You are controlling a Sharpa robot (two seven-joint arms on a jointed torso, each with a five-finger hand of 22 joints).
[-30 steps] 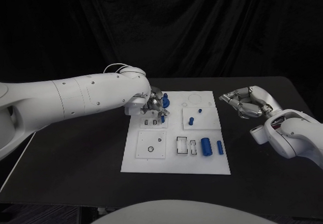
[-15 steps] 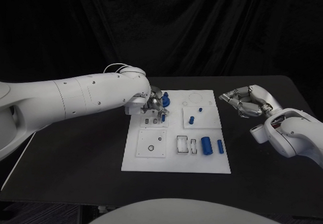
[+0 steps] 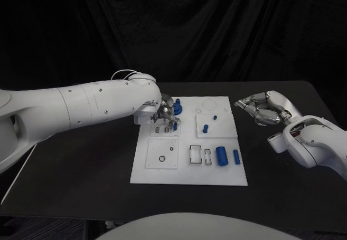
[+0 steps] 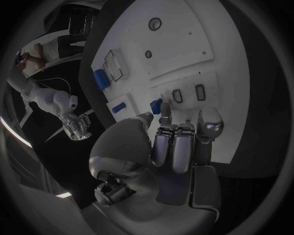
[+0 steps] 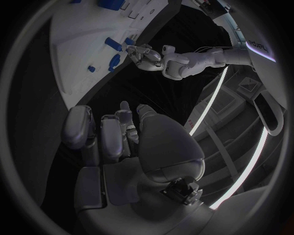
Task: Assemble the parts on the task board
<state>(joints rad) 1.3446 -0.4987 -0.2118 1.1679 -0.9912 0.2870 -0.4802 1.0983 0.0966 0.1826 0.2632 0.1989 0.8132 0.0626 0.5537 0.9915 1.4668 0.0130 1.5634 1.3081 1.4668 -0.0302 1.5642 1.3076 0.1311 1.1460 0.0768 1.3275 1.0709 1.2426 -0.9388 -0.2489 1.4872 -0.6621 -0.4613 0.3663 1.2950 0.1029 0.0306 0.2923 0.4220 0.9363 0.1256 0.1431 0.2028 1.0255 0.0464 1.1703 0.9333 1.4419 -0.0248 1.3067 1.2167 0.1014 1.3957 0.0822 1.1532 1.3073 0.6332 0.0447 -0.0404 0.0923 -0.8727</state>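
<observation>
dim, dark backdrop | wrist views fisheye-warped | bright light strips

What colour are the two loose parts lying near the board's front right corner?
Blue parts, on the white board; clearest in the head view.

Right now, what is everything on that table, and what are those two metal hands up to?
Table: one, black, under everything.
Task board: one, white, mid-table, with raised square panels and slots.
Blue parts: at least five in the head view; two cylinders lying at the board's near right, two small pieces on the far right panel, one by the left hand.
Left hand: silver, over the board's far left panel, fingertips at a blue part; grip unclear.
Right hand: silver, fingers curled, beyond the board's right edge, holding nothing.
</observation>
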